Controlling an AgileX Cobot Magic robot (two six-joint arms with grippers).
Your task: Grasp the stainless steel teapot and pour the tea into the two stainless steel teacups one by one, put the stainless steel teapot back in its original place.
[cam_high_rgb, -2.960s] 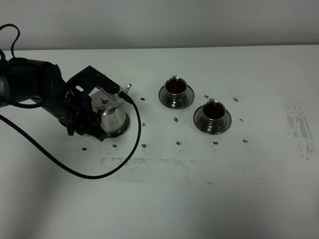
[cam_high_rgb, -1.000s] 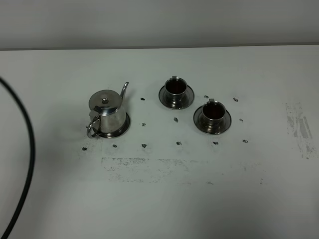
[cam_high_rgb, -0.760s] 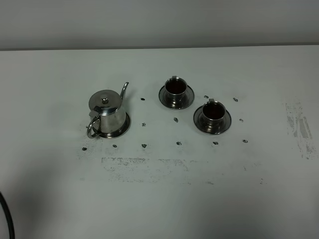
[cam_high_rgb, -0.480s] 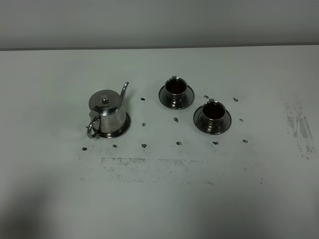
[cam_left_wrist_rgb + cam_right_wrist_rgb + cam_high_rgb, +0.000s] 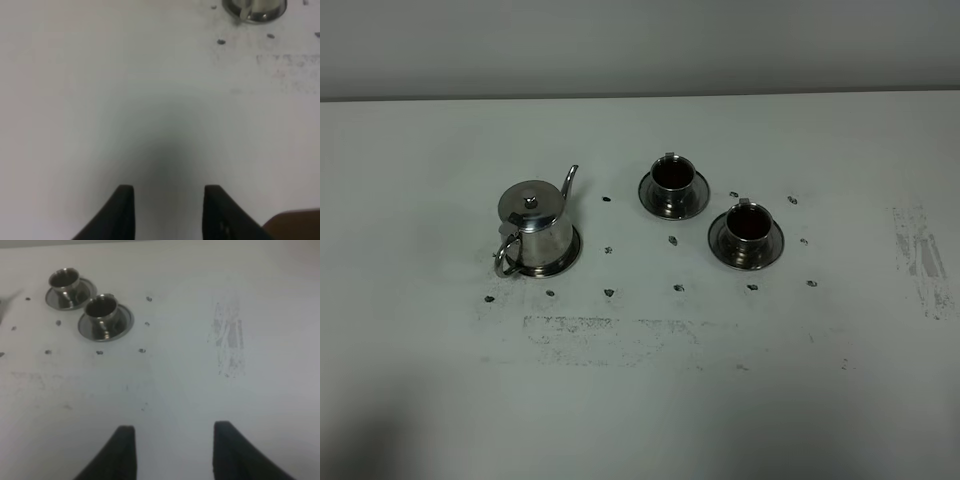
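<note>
Both fingers pairs [image 5: 168,212] [image 5: 172,452] parted, empty, wrist-view only; teapot [image 5: 534,225] whole only overhead.

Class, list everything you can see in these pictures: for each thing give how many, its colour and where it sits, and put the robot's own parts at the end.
Shiny stainless steel teapot with domed knobbed lid: one, silver, left of the cups, standing upright on its saucer.
Round steel saucer under the teapot: one, silver, on the table's left half.
Small stainless steel teacups with side handles: two, silver, one farther back, one nearer and to the right, each on its own saucer.
Round steel cup saucers: two, silver, under the cups.
Dark reddish-brown tea: in both cups.
White table: one, with small dark specks and scuff marks.
Left gripper: black fingers apart, holding nothing, away from the teapot.
Right gripper: black fingers apart, holding nothing.
</note>
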